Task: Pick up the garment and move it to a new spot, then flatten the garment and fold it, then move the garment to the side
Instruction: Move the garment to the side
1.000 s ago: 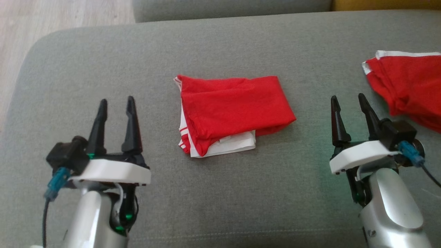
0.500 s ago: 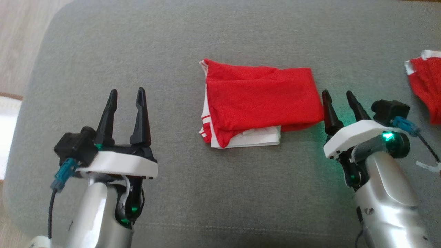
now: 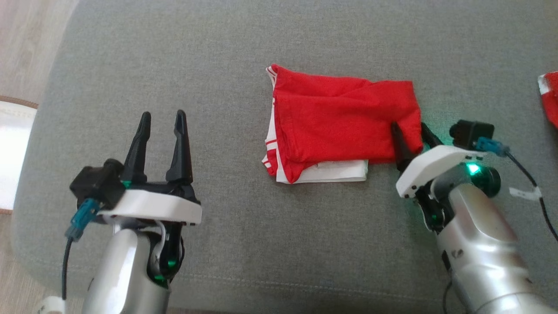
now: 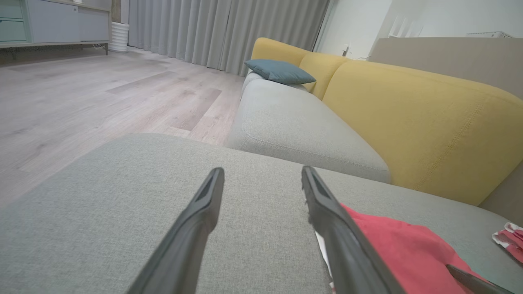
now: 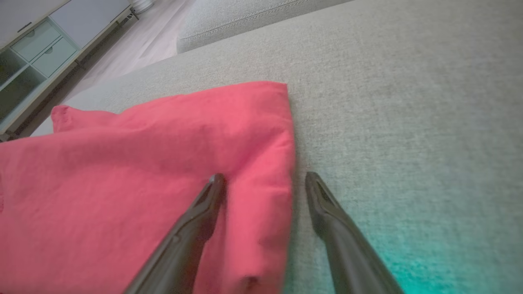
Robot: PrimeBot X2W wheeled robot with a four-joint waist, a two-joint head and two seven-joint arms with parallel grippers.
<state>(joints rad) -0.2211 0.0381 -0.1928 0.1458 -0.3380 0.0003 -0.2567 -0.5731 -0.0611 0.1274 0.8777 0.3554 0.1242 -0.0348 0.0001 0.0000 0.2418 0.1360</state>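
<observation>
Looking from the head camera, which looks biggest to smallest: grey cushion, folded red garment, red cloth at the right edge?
1. grey cushion
2. folded red garment
3. red cloth at the right edge; the frame cuts it off, so its full size is unsure.

You are getting soft, even daylight across the grey cushion (image 3: 244, 65), faint shadows forming. A green lamp (image 3: 471, 168) is tinting the fabric at the near right, and the garment (image 5: 143, 143) is blurring slightly in the right wrist view.

no readable text, labels or signs
</observation>
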